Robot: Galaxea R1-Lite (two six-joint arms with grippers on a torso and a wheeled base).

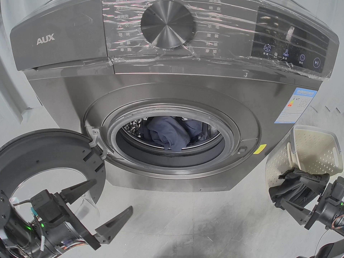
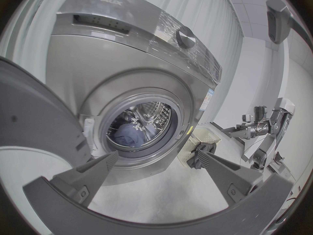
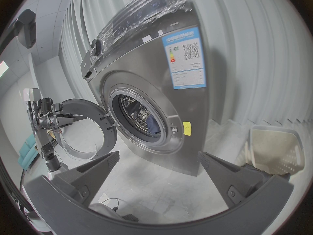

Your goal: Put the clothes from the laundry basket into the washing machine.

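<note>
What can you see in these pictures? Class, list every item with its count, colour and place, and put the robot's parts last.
washing machine: one, grey, centre, on the floor
door: one, dark grey, swung open on the machine's left side
dial: one, silver, top panel
clothes: a dark blue heap, inside the drum
label: one, blue and white, on the machine's front, right of the opening
sticker: one, yellow, below the label
basket: one, cream, on the floor right of the machine
garment: one, dark, hanging over the basket's rim
curtain: white, behind the machine
left gripper: one, black, open, in front of the door
right gripper: one, black, open, near the basket
</note>
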